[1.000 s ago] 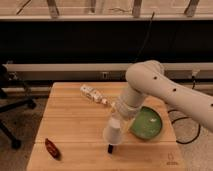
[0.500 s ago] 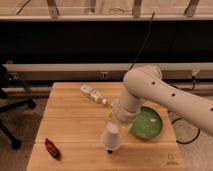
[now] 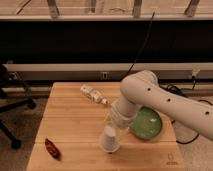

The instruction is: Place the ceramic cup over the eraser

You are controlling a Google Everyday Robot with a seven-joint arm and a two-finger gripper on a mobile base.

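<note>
- The gripper [image 3: 116, 126] sits at the end of the white arm [image 3: 150, 97], low over the front middle of the wooden tabletop [image 3: 75, 125]; its fingers are lost between the wrist and the cup, so I cannot tell whether they are spread or closed.
- Directly below the fingers is the ceramic cup [image 3: 110, 139], white and tapered, turned mouth down with its wider end toward the tabletop and its narrow end up against the gripper; whether the rim rests fully on the wood cannot be told.
- Only a sliver of the black eraser shows, just below the cup's front rim; the cup covers the spot under the fingers.
- Just beside the fingers, to the camera's right, lies the green bowl [image 3: 146, 123], shallow and round, partly hidden behind the wrist and near the tabletop's right edge.
- Behind the fingers, farther from the camera and a little to the left, a white tube-like bottle [image 3: 93, 93] lies on its side, slanted, apart from both the cup and the bowl.
- Well to the left of the fingers, near the front left corner of the tabletop, a dark red oblong thing [image 3: 51, 148] lies alone on the wood.
- Farther left still, off the tabletop, part of a black office chair [image 3: 12, 107] stands on the floor.
- Beyond the tabletop, behind everything, a dark cable [image 3: 141, 45] runs up the black wall.
</note>
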